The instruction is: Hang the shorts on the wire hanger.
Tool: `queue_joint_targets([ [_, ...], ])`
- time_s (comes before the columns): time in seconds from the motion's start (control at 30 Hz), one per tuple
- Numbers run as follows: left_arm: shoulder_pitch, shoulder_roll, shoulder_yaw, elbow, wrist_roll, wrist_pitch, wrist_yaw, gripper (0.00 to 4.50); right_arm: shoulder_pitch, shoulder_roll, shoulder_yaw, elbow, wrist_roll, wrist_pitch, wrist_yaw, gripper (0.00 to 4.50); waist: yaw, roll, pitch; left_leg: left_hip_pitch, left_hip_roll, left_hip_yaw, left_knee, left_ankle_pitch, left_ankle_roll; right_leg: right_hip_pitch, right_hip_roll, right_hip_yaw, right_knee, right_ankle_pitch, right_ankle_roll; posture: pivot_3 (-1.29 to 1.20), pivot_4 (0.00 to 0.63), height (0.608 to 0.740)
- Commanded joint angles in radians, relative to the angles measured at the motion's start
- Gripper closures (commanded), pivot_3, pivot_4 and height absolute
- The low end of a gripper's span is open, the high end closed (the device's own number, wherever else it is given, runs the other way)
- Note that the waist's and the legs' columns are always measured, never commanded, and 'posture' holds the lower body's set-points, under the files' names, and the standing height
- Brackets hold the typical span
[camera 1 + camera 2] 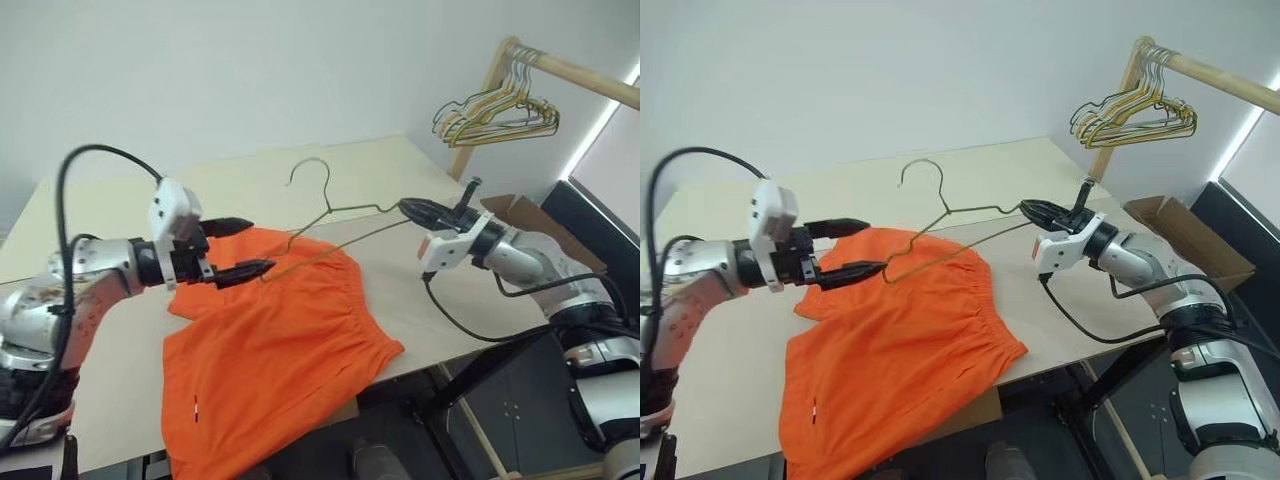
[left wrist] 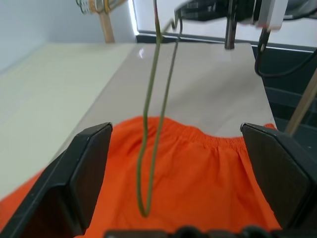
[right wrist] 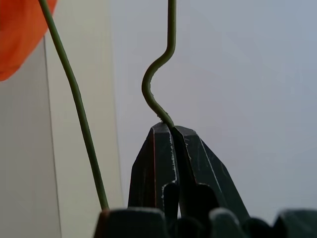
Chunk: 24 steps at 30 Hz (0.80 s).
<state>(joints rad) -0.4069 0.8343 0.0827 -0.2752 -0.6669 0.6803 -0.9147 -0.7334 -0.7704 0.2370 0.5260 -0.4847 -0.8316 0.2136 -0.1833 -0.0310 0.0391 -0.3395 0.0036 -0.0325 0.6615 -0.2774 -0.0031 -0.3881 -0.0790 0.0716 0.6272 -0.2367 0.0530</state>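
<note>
The shorts [image 1: 275, 370] lie spread on the tabletop [image 1: 110, 200] at lower centre, one edge hanging over its near side. Above them at left, the left pincer [image 1: 243, 247] stands with fingers apart, just beside the hanger's [image 1: 330, 232] near tip. At right centre, the right pincer [image 1: 412, 209] is clamped on the hanger's other corner, holding it above the shorts. A bunch of hangers [image 1: 497, 115] hangs upper right.

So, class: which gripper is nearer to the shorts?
Left. The left gripper hangs open just above the shorts, its fingers either side of the hanger's near corner. The right gripper is shut on the hanger's far corner, off to the side of the shorts.
</note>
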Motion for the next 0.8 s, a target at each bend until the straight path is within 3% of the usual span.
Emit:
queue_joint_targets([
  [0.03, -0.055, -0.012, -0.035, 0.051, 0.069, -0.050, -0.005, 0.00, -0.025, -0.002, -0.058, -0.062, 0.069, 0.024, 0.018, 4.49, -0.001, 0.000, 0.000, 0.000, 0.000, 0.000, 0.000, 0.000, 0.000, 0.000, 0.000, 0.000, 0.000, 0.000, 0.000, -0.14, 0.000, 0.740],
  [0.3, -0.109, -0.061, -0.074, 0.170, 0.157, -0.103, -0.029, 0.00, -0.004, -0.009, -0.076, -0.124, 0.149, 0.019, 0.089, 4.49, -0.008, 0.000, 0.000, 0.000, 0.000, 0.000, 0.000, 0.000, 0.000, 0.000, 0.000, 0.000, 0.000, 0.000, 0.000, -0.15, 0.000, 0.740],
  [0.6, -0.086, -0.067, -0.082, 0.181, 0.166, -0.125, -0.122, 0.00, -0.023, 0.007, -0.066, -0.116, 0.209, -0.004, 0.161, 4.49, -0.022, 0.000, 0.000, 0.000, 0.000, -0.008, 0.000, 0.000, 0.000, 0.000, -0.001, 0.000, 0.000, 0.000, 0.000, -0.11, 0.000, 0.740],
  [0.7, -0.071, -0.074, -0.079, 0.160, 0.166, -0.119, -0.114, 0.57, -0.047, 0.029, -0.052, -0.090, 0.223, -0.023, 0.190, 4.50, -0.022, 0.000, 0.000, 0.000, 0.000, -0.010, 0.000, 0.000, 0.000, 0.000, -0.001, 0.000, 0.000, 0.000, 0.000, -0.10, 0.000, 0.740],
  [0.8, -0.049, -0.067, -0.075, 0.136, 0.170, -0.120, -0.113, 1.54, -0.075, 0.048, -0.046, -0.053, 0.227, -0.047, 0.211, 4.50, -0.021, 0.000, 0.000, 0.000, 0.000, -0.010, 0.000, 0.000, 0.000, 0.000, -0.001, 0.000, 0.000, 0.000, 0.000, -0.08, 0.000, 0.740],
])
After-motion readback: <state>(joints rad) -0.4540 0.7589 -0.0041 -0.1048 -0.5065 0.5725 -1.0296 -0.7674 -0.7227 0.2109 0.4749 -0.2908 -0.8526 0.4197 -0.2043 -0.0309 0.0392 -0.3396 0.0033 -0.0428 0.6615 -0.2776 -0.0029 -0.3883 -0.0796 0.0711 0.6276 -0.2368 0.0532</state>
